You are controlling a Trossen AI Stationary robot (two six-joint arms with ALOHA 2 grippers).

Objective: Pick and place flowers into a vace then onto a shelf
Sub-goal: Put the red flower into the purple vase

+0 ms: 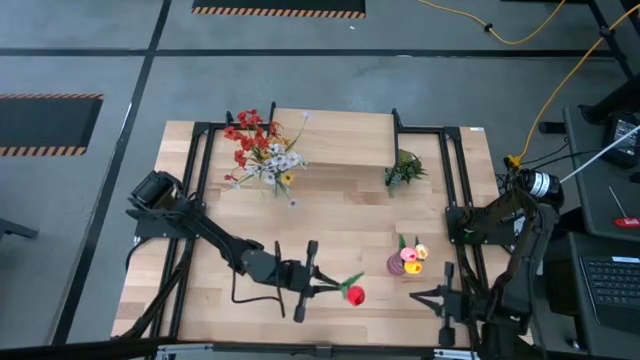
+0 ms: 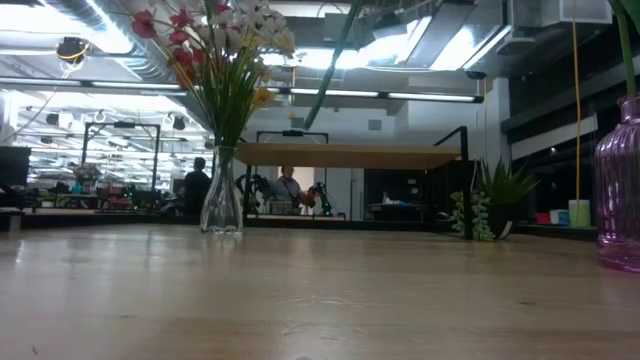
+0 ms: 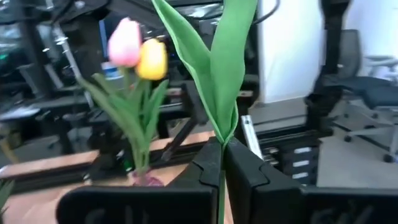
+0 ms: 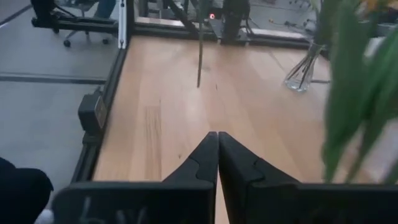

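I have the left gripper (image 1: pixel 318 287) clamped on the red tulip's (image 1: pixel 354 294) stem, bloom ahead toward the purple vase (image 1: pixel 402 264), ready for insertion; the right gripper (image 1: pixel 424 296) waits closed, empty.

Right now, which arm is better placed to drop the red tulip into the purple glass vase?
Left, probably. The left gripper is shut on the red tulip's green stem, close beside the purple glass vase. The right gripper waits shut and empty near the table's front edge.

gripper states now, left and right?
Left gripper: shut on the green stem of the red tulip.
Right gripper: shut, empty, raised over the table's near edge.
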